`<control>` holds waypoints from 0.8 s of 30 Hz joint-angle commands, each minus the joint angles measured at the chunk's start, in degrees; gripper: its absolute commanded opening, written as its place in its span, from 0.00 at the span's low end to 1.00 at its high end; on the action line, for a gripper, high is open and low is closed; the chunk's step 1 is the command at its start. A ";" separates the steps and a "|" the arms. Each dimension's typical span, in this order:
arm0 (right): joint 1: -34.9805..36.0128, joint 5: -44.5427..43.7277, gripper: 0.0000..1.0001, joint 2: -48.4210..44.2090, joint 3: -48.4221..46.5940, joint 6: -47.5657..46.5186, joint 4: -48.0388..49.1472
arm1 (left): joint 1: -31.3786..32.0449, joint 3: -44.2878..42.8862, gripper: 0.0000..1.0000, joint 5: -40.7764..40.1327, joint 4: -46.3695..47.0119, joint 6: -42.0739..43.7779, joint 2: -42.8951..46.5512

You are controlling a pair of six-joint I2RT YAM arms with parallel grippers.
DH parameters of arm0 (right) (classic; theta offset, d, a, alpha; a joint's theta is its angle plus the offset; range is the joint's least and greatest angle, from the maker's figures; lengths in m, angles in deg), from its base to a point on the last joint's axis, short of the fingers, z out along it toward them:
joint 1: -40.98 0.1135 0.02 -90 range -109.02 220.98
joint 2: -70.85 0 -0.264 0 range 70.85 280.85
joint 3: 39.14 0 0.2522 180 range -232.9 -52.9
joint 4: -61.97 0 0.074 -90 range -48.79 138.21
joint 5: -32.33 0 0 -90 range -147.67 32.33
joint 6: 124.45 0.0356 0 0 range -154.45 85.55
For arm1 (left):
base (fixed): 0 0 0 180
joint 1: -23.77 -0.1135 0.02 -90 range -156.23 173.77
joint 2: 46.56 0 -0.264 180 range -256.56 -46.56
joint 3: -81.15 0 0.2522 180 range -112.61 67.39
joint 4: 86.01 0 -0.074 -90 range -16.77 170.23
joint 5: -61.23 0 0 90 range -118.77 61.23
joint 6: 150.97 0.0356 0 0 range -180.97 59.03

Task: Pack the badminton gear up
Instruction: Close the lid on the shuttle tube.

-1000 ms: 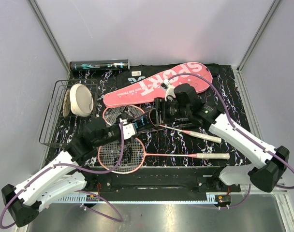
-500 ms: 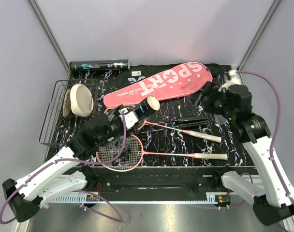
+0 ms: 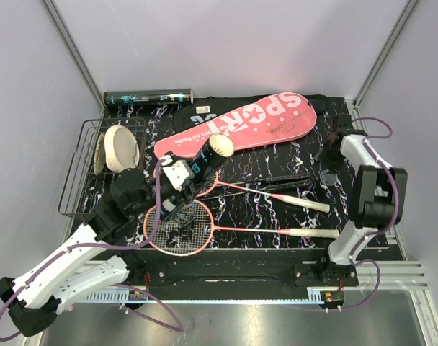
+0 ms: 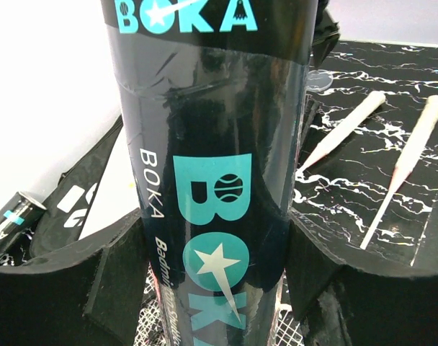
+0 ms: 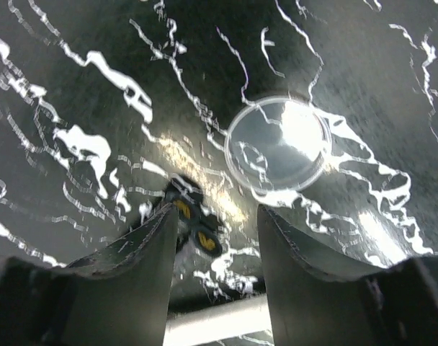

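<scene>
Left pincer grips the dark tube, its long axis pointing beyond the pincer toward the pink case, steeper than before. Right pincer, withdrawn rightward, gapes empty.

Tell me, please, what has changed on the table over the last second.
The right hand has pulled back from the middle to the far right and come down to the clear lid, lying before its open, empty jaws. The left hand still grips the dark tube and has tilted its open end higher. The rackets, pink case, wire basket and second tube have not moved.
</scene>
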 commanded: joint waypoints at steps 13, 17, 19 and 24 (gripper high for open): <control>-1.58 -1.71 0.48 16.94 -7.77 -0.40 2.46 | -0.01 -0.48 0.00 4.50 4.45 -0.21 3.02; -1.58 -1.71 0.23 16.51 -6.46 0.39 5.26 | -0.01 0.04 0.00 6.16 4.36 2.33 2.93; -1.58 -0.04 0.09 14.75 -6.02 -0.57 6.67 | -0.01 0.75 0.00 7.74 4.18 4.00 3.11; -1.14 6.80 0.00 1.00 -1.72 -5.83 11.86 | -0.01 1.10 0.00 6.27 1.72 9.72 1.62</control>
